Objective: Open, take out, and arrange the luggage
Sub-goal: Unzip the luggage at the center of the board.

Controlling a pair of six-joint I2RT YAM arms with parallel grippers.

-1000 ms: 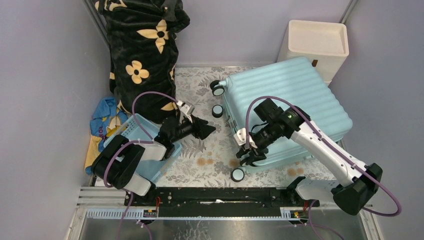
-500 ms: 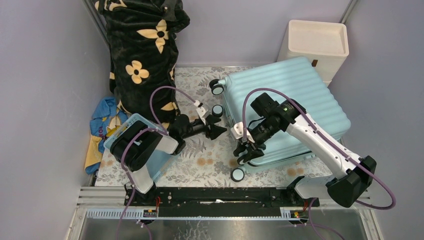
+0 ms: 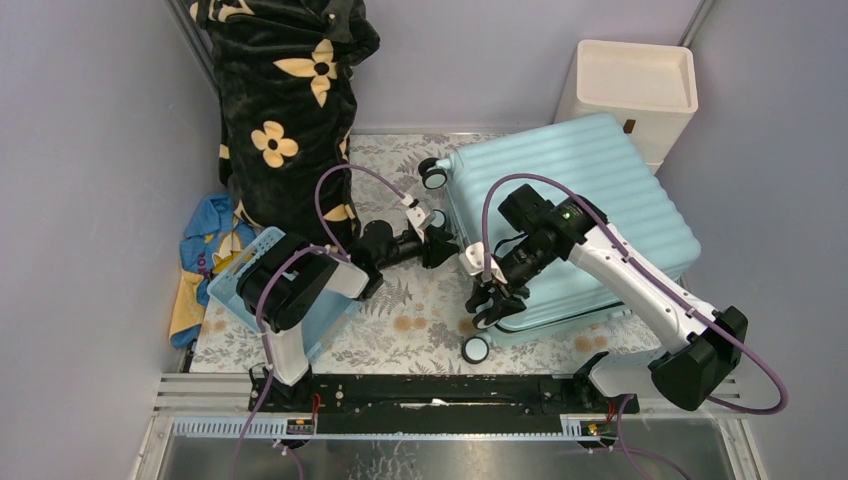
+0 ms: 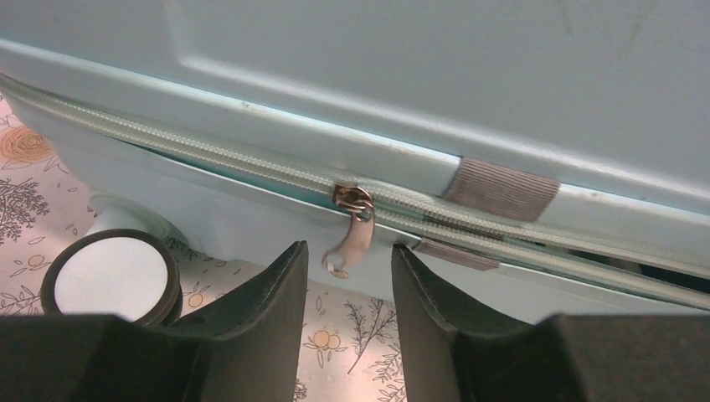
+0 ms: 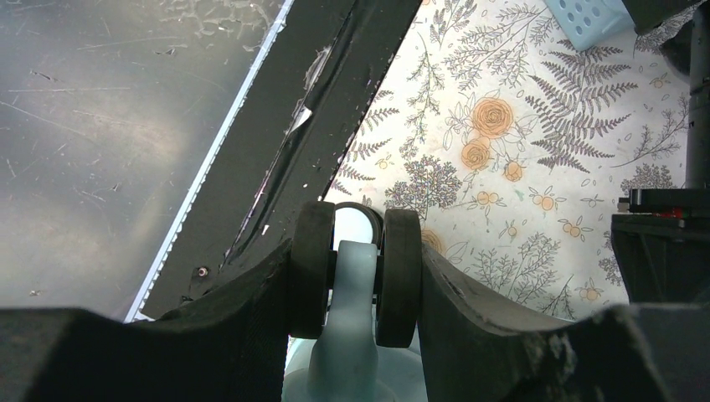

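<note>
Metal tabletop (image 3: 430, 455), grey and scratched, and a black rail (image 3: 430, 390) lie behind both grippers, by the arm bases. Ahead of the rail a cloth (image 3: 410, 320) printed with ferns and roses covers the surface. On it the right gripper (image 5: 356, 251) clamps one wheel (image 5: 314, 268) of the luggage (image 3: 600, 190), which lies flat beneath that arm. The left gripper (image 4: 347, 251) holds its jaws partly apart, one each side of the zipper pull (image 4: 350, 230), without touching it. Behind it sits a blue basket (image 3: 250, 270). Farther off are a black flowered blanket (image 3: 280, 100), a cream drawer unit (image 3: 640, 85) and lilac walls (image 3: 90, 200).
</note>
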